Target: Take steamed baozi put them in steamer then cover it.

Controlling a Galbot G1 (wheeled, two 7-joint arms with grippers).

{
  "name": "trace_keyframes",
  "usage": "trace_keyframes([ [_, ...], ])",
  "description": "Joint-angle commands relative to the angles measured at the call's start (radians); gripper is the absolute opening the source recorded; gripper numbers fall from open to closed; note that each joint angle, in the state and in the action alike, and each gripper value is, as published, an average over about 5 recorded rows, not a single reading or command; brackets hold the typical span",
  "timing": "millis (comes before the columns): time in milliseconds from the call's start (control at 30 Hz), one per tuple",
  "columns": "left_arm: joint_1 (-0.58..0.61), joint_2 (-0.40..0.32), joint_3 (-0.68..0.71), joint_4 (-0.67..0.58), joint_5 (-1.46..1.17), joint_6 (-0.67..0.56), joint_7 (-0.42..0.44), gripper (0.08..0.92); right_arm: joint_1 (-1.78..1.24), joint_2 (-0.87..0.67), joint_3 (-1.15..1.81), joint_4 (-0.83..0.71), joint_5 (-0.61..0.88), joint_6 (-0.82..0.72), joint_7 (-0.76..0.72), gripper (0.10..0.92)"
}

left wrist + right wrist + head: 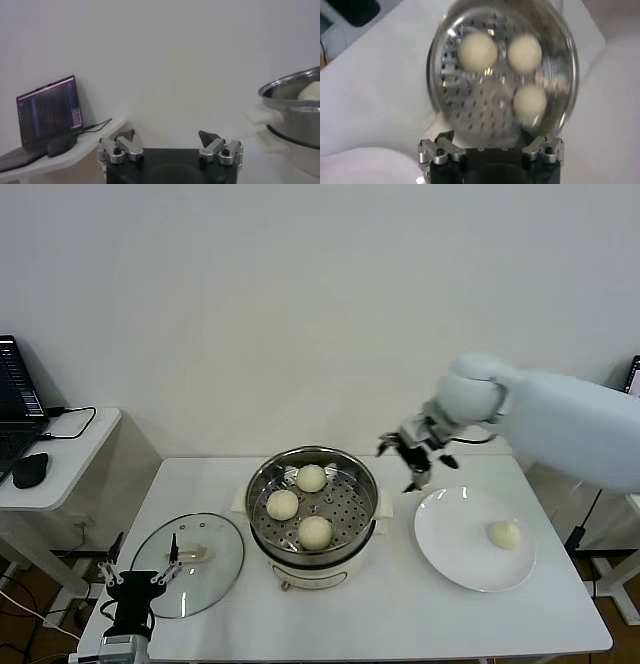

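Steamer [312, 509] holds three baozi; fourth [504, 534] on plate [470, 542], below-right of right gripper [413, 457] fingers, released, empty. Left gripper [138, 581] parked, spread, near cover [190, 564].

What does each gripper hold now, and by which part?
Nothing. The right gripper is open between the steamer and the plate; the left gripper is open near the lid.

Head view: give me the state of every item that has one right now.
Steamer: uncovered, three baozi inside.
Fourth baozi: on the white plate.
Cover: flat on the table, off the steamer.
Right claw: open, empty, between steamer and plate.
Left claw: open, parked beside the cover.
Laptop: open.
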Motion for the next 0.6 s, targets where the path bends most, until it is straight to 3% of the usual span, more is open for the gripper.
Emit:
trace_keyframes([
  [33,0.0,0.002,0.002,0.002,0.0,-0.001,0.001,0.823,-0.163,-0.257,0.128,-0.02,-0.067,-0.078,-0.025,0.823],
  [333,0.002,0.004,0.002,0.003,0.003,0.001,0.003,0.823,-0.65,-0.319,0.547,-0.105,-0.256,-0.011,-0.032,0.823],
  [600,0.004,0.003,0.001,0.011,0.005,0.0,0.003,0.823,-0.819,-0.276,0.718,-0.219,-0.374,0.02,-0.019,0.823],
])
